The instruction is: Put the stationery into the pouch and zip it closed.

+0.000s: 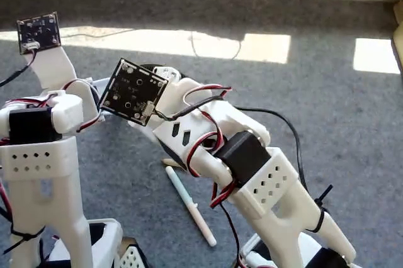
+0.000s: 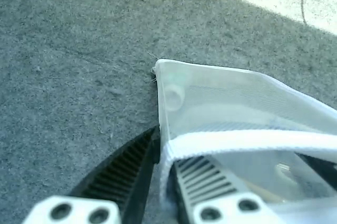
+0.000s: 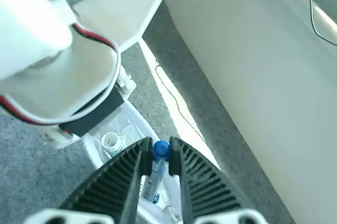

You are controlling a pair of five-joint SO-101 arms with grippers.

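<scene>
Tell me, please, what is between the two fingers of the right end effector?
A blue-capped pen is clamped there by the right end effector. The right wrist view shows this, with the pouch held beneath by the left gripper.

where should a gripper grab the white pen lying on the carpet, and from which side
Grip the white pen mid-barrel, coming straight down from above, jaws across its narrow width. It lies flat on the carpet, long and slim, so only its top and sides are free, and a middle hold should keep it level.
</scene>
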